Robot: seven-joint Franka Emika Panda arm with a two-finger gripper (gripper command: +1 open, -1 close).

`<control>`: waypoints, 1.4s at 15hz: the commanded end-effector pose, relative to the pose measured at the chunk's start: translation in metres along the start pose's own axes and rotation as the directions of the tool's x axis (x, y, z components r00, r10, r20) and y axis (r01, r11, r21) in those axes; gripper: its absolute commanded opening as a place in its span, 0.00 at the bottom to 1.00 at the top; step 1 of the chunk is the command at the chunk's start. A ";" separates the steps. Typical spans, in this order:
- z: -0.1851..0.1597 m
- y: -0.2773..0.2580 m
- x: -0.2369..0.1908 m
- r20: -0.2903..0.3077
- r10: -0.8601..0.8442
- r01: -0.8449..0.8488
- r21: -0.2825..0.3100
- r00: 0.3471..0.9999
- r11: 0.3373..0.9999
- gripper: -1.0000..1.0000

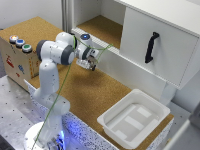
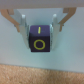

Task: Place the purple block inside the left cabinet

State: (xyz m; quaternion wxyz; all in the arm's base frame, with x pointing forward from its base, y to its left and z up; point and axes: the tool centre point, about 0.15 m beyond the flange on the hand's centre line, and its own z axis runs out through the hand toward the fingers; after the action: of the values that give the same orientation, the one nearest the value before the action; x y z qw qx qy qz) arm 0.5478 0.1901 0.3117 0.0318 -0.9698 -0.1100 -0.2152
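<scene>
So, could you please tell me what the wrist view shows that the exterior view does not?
Only the wrist view shows the purple block between the gripper fingers, with yellow marks on its face. Only the exterior view shows the left cabinet, the closed door with a black handle, the white tray and a box with buttons. Both show the gripper over the cork table top.

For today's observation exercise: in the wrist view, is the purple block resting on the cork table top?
No, the purple block sits between the hand's fingers, above the cork table top.
</scene>
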 end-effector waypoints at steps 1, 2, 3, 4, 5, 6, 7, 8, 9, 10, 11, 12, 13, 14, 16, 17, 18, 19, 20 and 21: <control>-0.129 -0.013 -0.008 -0.044 0.028 -0.037 -0.214 0.999 0.976 0.00; -0.143 -0.013 -0.005 -0.065 0.037 -0.050 -0.214 0.997 0.976 0.00; -0.157 -0.013 0.000 -0.097 0.044 -0.064 -0.217 0.994 0.974 0.00; -0.171 -0.014 0.007 -0.128 0.044 -0.072 -0.221 0.991 0.973 0.00; -0.181 -0.013 0.012 -0.149 0.048 -0.080 -0.216 0.988 0.973 0.00; -0.186 -0.011 0.017 -0.165 0.048 -0.084 -0.218 0.985 0.972 0.00; -0.189 -0.009 0.024 -0.180 0.046 -0.083 -0.208 0.983 0.975 0.00; -0.189 -0.007 0.031 -0.193 0.041 -0.082 -0.206 0.980 0.975 0.00; -0.188 -0.004 0.039 -0.211 0.047 -0.089 -0.196 0.976 0.976 0.00; -0.185 0.000 0.049 -0.226 0.041 -0.088 -0.205 0.973 0.975 0.00; -0.183 0.007 0.063 -0.247 0.039 -0.092 -0.206 0.968 0.974 0.00; -0.182 0.011 0.077 -0.270 0.033 -0.092 -0.208 0.962 0.974 0.00; -0.180 0.013 0.088 -0.274 0.023 -0.085 -0.216 0.961 0.973 0.00; -0.175 0.017 0.101 -0.277 0.014 -0.077 -0.215 0.961 0.974 0.00; -0.160 0.024 0.127 -0.264 0.004 -0.062 -0.212 0.964 0.975 0.00; -0.152 0.026 0.134 -0.257 0.005 -0.058 -0.201 0.966 0.978 0.00; -0.135 0.031 0.144 -0.242 0.023 -0.074 -0.201 0.970 0.977 0.00; -0.120 0.034 0.150 -0.231 0.031 -0.078 -0.195 0.972 0.978 0.00; -0.108 0.037 0.157 -0.222 0.044 -0.086 -0.180 0.974 0.980 0.00; -0.100 0.039 0.165 -0.222 0.048 -0.088 -0.174 0.974 0.981 0.00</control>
State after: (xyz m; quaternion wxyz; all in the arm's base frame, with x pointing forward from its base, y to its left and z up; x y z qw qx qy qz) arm 0.5669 0.1627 0.4967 -0.0057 -0.9284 -0.0607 -0.3665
